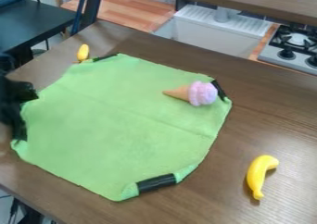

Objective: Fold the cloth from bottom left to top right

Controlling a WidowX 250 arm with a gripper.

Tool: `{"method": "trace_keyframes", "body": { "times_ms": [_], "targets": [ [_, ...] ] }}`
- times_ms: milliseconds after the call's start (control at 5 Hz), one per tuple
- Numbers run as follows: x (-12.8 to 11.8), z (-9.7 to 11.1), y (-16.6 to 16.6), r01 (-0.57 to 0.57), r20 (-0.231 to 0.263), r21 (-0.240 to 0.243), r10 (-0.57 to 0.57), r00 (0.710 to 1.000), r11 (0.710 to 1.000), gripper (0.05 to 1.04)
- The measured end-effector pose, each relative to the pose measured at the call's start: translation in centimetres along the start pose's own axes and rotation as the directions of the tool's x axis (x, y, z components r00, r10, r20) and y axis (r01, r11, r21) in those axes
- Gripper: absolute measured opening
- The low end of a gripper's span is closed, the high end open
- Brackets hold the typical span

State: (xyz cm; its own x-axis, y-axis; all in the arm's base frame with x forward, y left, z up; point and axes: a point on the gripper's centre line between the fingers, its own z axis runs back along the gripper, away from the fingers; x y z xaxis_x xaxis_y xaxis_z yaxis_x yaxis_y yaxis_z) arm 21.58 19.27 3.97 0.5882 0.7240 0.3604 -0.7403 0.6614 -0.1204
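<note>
A green cloth lies spread on the brown table, with faint creases across it and black patches at its corners. Its left corner is beside the black gripper, which is at the left edge of the camera view and partly cut off by it. The gripper overlaps or adjoins the cloth's left edge; whether it touches the cloth I cannot tell. Near the cloth's right corner rests a toy ice cream cone, pink top to the right and tan cone to the left.
On the wooden table, a yellow banana lies to the right of the cloth. A small yellow object is by the cloth's upper left corner. Behind the table are a white sink and a stove.
</note>
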Motion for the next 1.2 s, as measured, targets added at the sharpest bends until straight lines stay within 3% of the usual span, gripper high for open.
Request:
{"method": "trace_keyframes", "body": {
  "times_ms": [400, 600, 1000, 1200],
  "targets": [
    [2.9, 3.0, 1.2, -0.079, -0.076, 0.027, 0.081, 0.994, 0.996, 0.049],
    [3.3, 3.9, -1.5, -0.129, -0.124, 0.014, 0.13, 0.984, 0.992, 0.049],
    [2.9, 3.2, -9.6, -0.188, -0.142, 0.039, 0.191, 0.971, 0.981, 0.049],
    [2.8, 3.0, -12.9, -0.182, -0.132, 0.02, 0.183, 0.974, 0.983, 0.049]
  ]
}}
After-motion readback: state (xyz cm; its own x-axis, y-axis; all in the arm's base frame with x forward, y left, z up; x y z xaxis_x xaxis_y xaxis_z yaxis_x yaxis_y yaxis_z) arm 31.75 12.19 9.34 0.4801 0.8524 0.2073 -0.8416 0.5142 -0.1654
